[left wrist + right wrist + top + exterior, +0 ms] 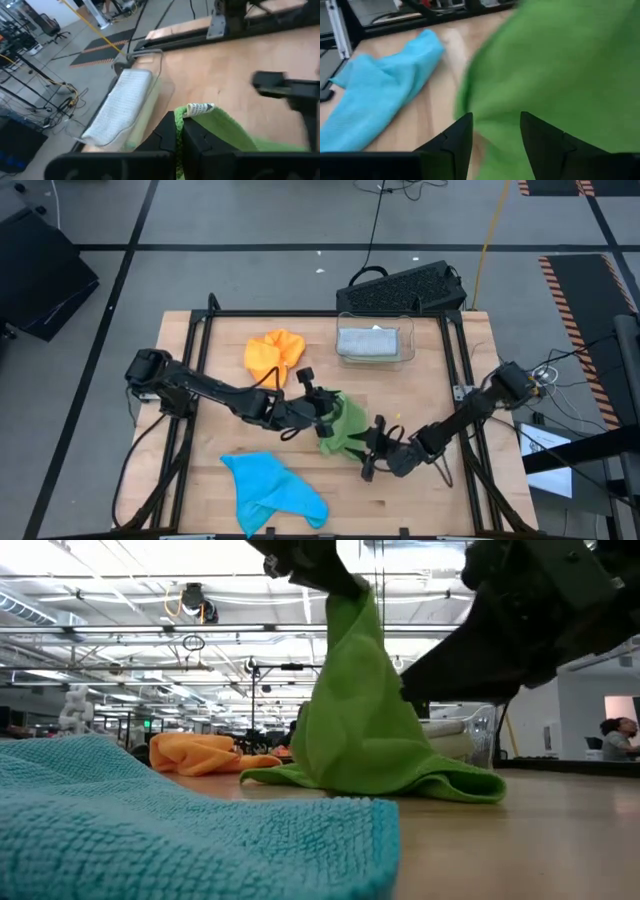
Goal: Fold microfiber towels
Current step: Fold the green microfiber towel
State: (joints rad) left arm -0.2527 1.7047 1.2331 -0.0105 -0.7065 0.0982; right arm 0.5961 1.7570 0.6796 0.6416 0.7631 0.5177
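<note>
Left pincer (178, 145): we see it pressed together on a tagged corner of the bright green towel (345, 425), lifting it mid-surface.
Right pincer (495, 131): spread, just beside the green cloth's lower part, gripping nothing.
Towel lie: hanging as a cone from the raised corner, long axis near upright, its hem pooled on the surface (430, 380).
Doing it well: we judge the right pincer should catch a free corner low down, then both should draw apart evenly to flatten the towel.
Others: blue towel (270, 488) near the front edge, orange towel (275, 355) behind, grey towel (372, 341) in the clear bin (409, 348).
</note>
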